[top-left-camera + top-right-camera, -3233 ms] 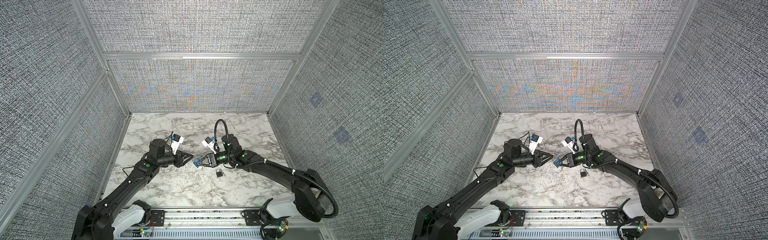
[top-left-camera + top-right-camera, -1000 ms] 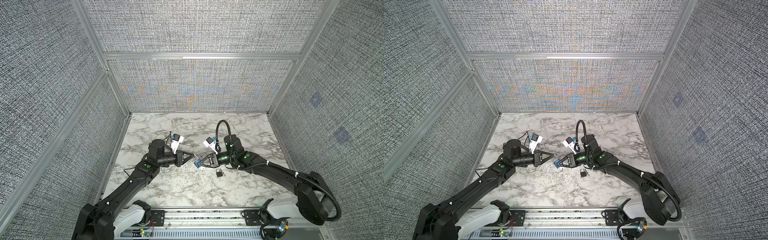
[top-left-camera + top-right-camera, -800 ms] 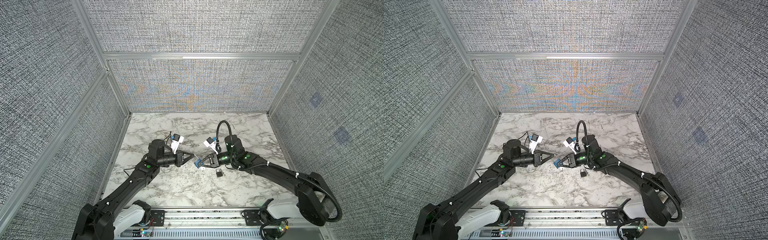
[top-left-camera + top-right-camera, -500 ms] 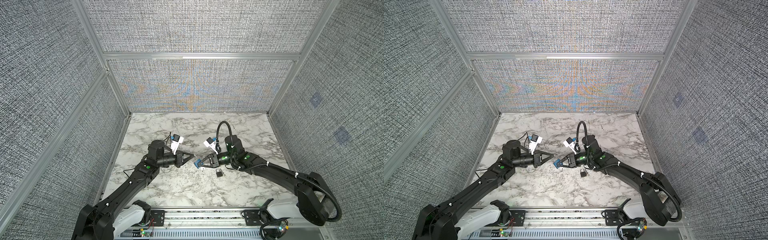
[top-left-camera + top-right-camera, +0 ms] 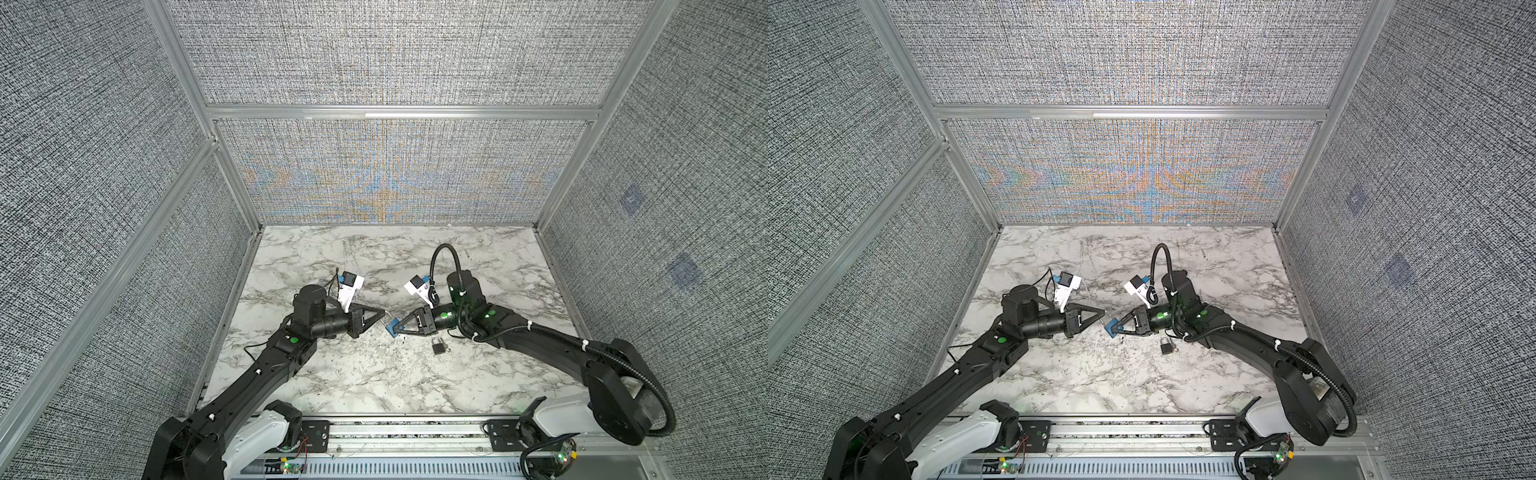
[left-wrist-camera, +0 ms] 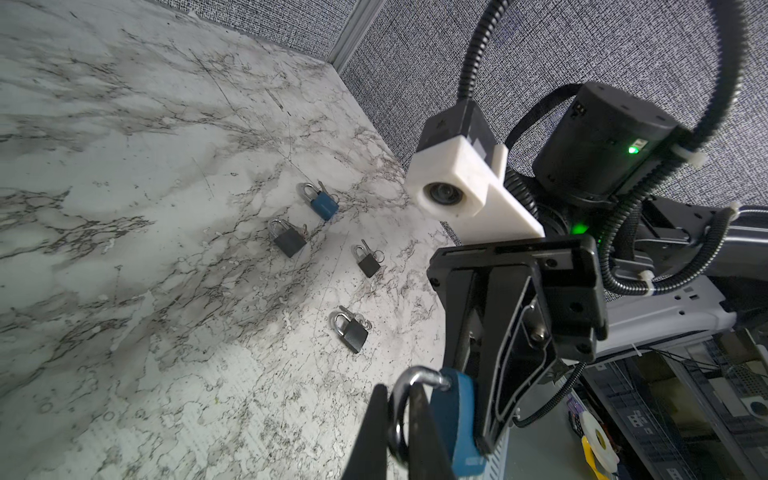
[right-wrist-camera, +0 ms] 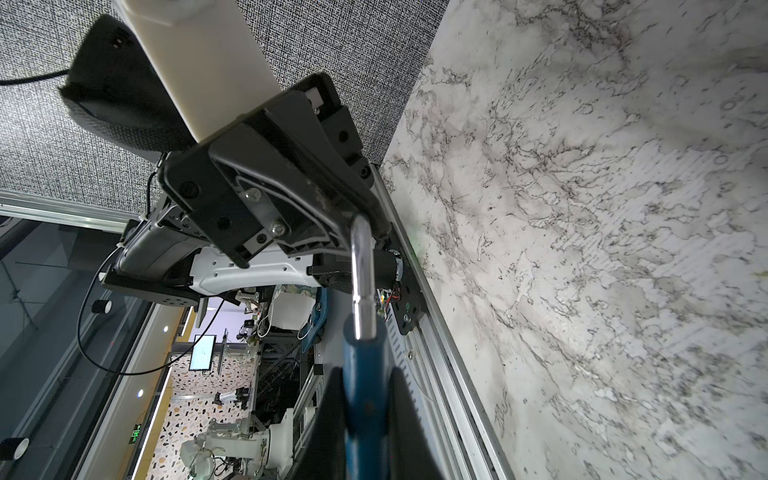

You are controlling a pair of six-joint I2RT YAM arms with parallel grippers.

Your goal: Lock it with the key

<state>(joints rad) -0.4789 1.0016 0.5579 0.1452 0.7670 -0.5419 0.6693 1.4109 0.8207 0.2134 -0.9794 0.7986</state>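
Observation:
A blue padlock (image 5: 391,331) hangs above the marble table (image 5: 374,374) between my two grippers in both top views. My right gripper (image 7: 365,374) is shut on the lock's blue body (image 7: 365,399). The silver shackle (image 7: 360,270) sticks out toward the other arm. My left gripper (image 6: 399,388) is shut on that shackle (image 6: 411,376), with the blue body (image 6: 455,415) just beyond its fingers. In a top view the left gripper (image 5: 1102,322) meets the lock (image 5: 1110,328) tip to tip. The key is hidden.
A dark padlock (image 5: 438,345) lies on the table just in front of the right arm. The left wrist view shows it (image 6: 352,332) with three more padlocks beyond: a small dark one (image 6: 368,262), a dark one (image 6: 287,239) and a blue one (image 6: 323,203). Fabric walls enclose the table.
Since about three seconds ago the right arm has shifted a little and the blue lock shows more plainly between the tips. Over the last half second both arms and the blue lock have shifted slightly to the left.

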